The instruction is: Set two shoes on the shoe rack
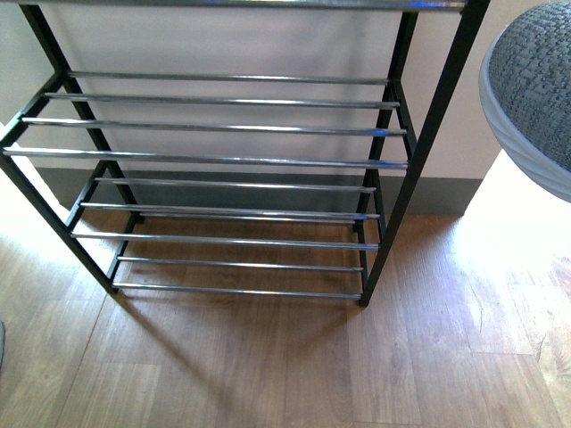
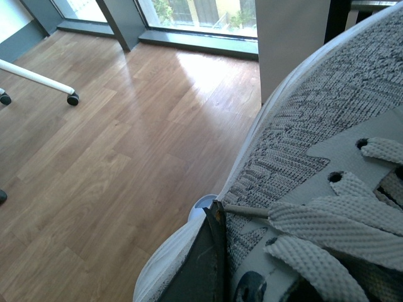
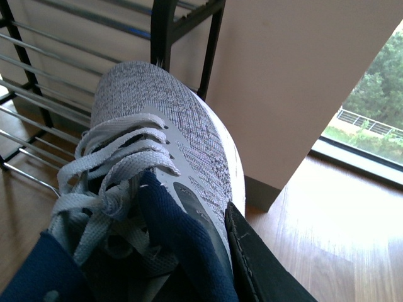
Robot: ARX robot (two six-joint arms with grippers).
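The shoe rack (image 1: 232, 160), a black frame with thin chrome bars, stands against the wall ahead of me. The toe of a grey knit sneaker (image 1: 535, 89) hangs in the air beside the rack's right post. In the right wrist view that grey sneaker (image 3: 157, 119) points toward the rack (image 3: 38, 107). My right gripper (image 3: 217, 270) is shut on the sneaker's side wall, one black finger (image 3: 258, 264) outside it. My left gripper (image 2: 230, 277) is shut on another grey sneaker (image 2: 302, 126) above the floor; one dark finger (image 2: 200, 264) shows against its side. The other fingers are hidden.
Wooden floor (image 1: 268, 366) runs in front of the rack. A pale wall (image 1: 232, 45) with a grey skirting stands behind it. A white chair leg with a castor (image 2: 73, 99) is on the floor on the left arm's side. Windows (image 3: 371, 107) reach down to the floor.
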